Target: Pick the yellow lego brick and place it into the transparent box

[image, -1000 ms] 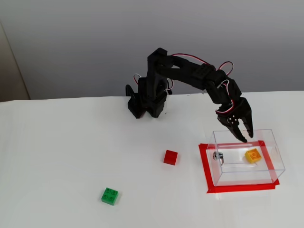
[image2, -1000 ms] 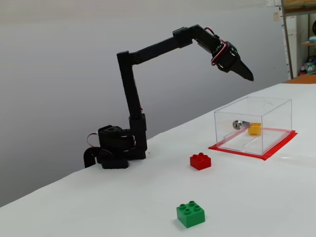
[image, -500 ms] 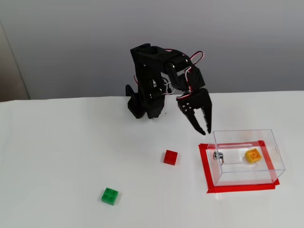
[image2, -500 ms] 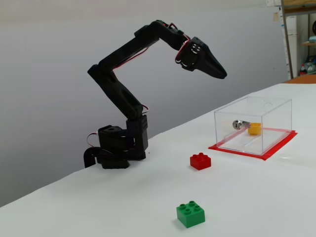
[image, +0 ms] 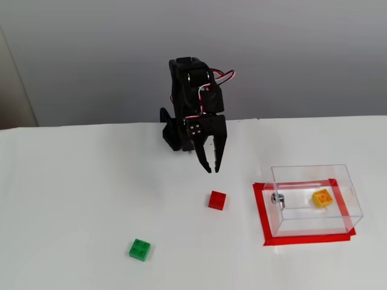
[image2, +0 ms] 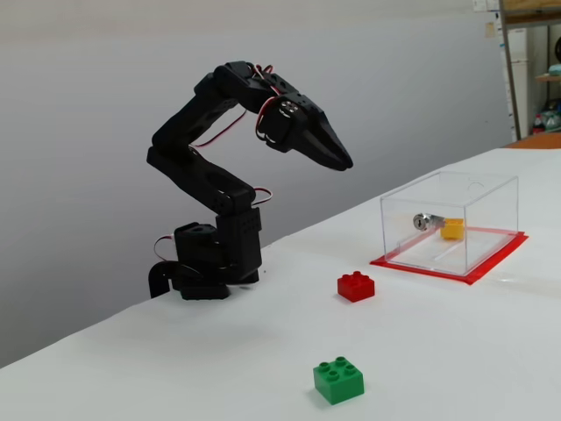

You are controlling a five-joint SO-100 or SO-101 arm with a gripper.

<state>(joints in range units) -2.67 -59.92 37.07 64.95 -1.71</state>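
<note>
Green brick (image: 139,249) lies leftmost on the white surface (image: 72,199), then the red brick (image: 217,200). Above it hangs my end effector (image: 212,168), slightly parted and empty. Rightmost, the yellow lego brick (image: 322,198) rests inside the transparent box (image: 314,175).

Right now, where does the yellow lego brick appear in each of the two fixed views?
Fixed view from the front: the yellow lego brick lies inside the transparent box, at lower right.
Fixed view from the side: the brick sits inside the box, at right of centre.
Shared landmark: the red tape border around the box.
</note>
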